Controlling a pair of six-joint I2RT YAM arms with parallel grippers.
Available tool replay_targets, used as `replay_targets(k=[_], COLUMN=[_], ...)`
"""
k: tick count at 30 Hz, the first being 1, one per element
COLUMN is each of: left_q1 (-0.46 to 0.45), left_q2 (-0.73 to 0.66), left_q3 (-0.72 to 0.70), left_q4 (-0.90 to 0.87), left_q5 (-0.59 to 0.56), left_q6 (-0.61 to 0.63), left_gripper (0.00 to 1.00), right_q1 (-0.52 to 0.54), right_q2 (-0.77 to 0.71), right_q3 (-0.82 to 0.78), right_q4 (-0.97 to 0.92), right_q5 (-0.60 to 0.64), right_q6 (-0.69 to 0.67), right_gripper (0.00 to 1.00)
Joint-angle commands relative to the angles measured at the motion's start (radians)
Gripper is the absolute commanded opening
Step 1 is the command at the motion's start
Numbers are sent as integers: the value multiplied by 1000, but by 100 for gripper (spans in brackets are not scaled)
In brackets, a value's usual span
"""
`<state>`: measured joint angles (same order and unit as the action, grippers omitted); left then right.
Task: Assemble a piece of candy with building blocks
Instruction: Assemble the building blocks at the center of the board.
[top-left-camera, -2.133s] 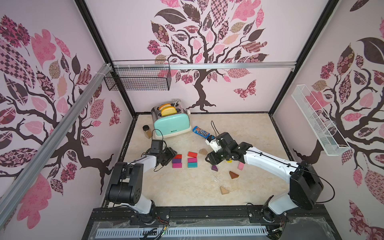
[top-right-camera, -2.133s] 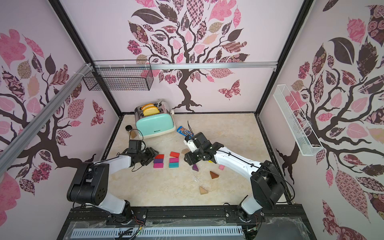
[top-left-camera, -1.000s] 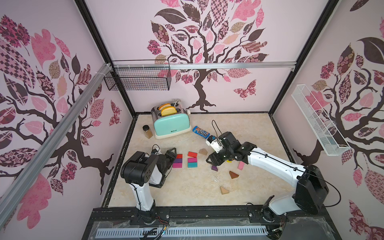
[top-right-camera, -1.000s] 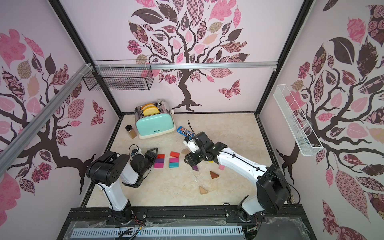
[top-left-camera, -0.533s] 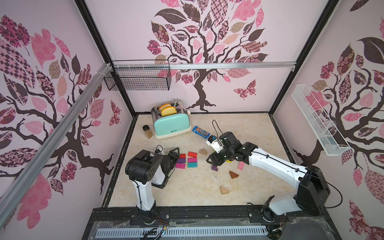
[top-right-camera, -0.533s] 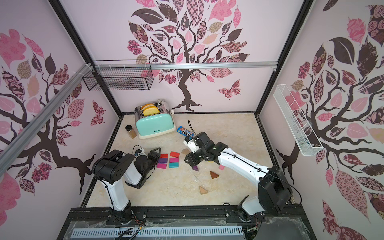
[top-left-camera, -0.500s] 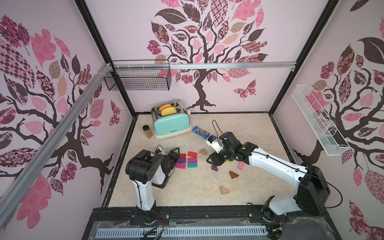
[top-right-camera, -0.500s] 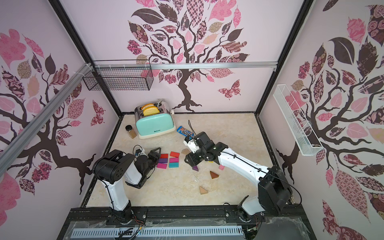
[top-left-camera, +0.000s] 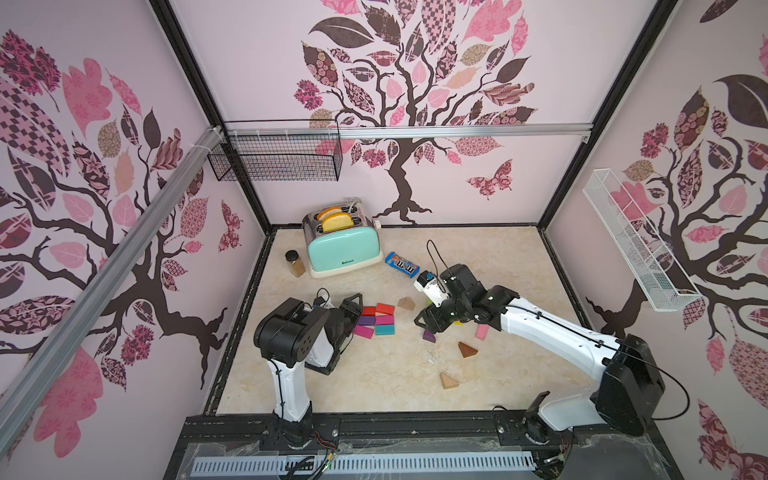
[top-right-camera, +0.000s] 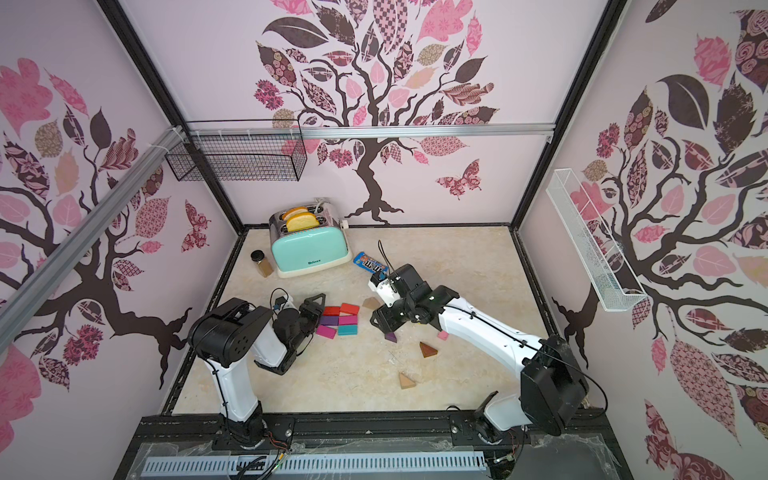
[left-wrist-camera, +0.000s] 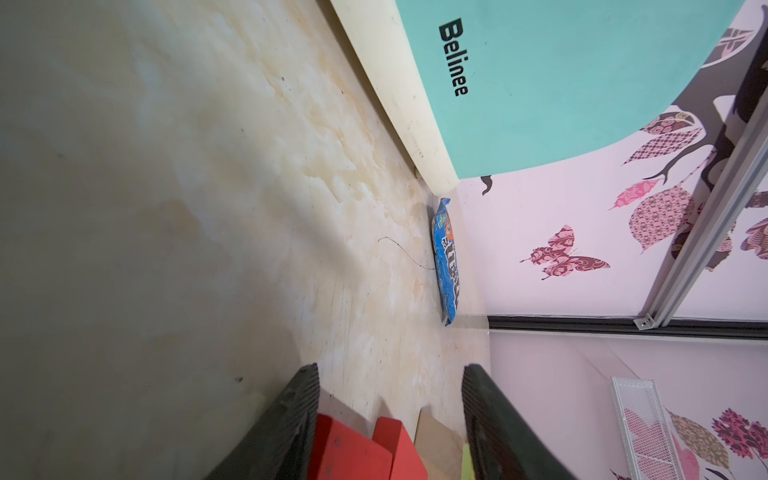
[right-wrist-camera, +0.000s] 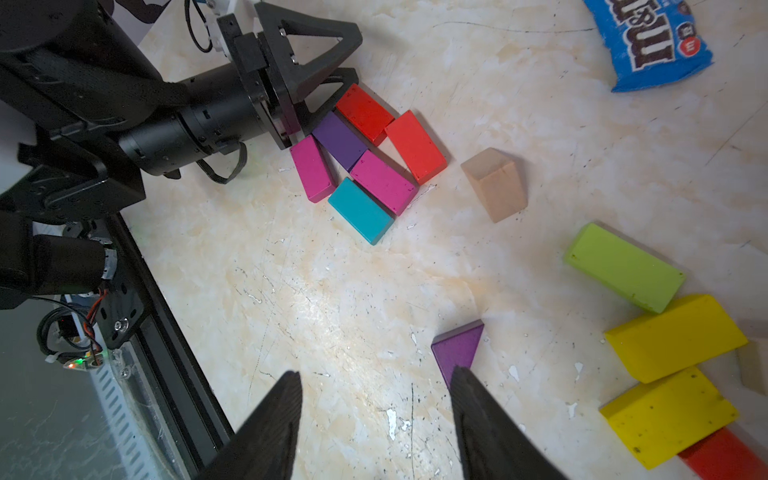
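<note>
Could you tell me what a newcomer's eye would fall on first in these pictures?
Most likely the mint-green toaster with two bread slices at the back of the table, with a blue candy packet beside it. Next comes the tight cluster of red, purple, magenta and teal blocks right at the open left gripper. The open right gripper hovers well above the table beside a small purple triangle.

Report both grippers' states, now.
Left gripper: open, at the red blocks, gripping nothing.
Right gripper: open, empty, beside the purple triangle.
</note>
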<state>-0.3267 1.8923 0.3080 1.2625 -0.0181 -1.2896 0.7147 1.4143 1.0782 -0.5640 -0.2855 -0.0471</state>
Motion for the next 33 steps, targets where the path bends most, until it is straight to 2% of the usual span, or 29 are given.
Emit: replay_targets(k=[1, 6, 9, 12, 18, 23, 29, 33], left_q1=[28, 29, 30, 31, -23, -69, -69, -69], left_q2=[-96, -468, -607, -655, -735, -819, -749, -668], left_q3=[-19, 136, 197, 215, 131, 89, 72, 75], left_q4=[-386, -1125, -1398, -1538, -1574, -1570, -1477, -1390], left_q5=[7, -41, -35, 61, 194, 227, 276, 290], left_q6=[110, 340, 406, 432, 391, 372, 373, 362], left_gripper=[61, 65, 66, 66, 65, 63, 56, 52], right_q1=[1, -1, 0, -2, -3, -4, -3, 0], right_q2=[-26, -12, 22, 88, 311, 501, 700, 769], right_q3=[7, 16, 45, 121, 381, 542, 712, 786], right_q4=[-26, -18, -15, -26, -120, -157, -198, -214], right_q5=[31, 61, 84, 115, 182, 237, 266, 272], right_q6=[-17, -10, -8, -10, -49, -96, -139, -174], right_gripper=[61, 61, 61, 61, 60, 59, 57, 56])
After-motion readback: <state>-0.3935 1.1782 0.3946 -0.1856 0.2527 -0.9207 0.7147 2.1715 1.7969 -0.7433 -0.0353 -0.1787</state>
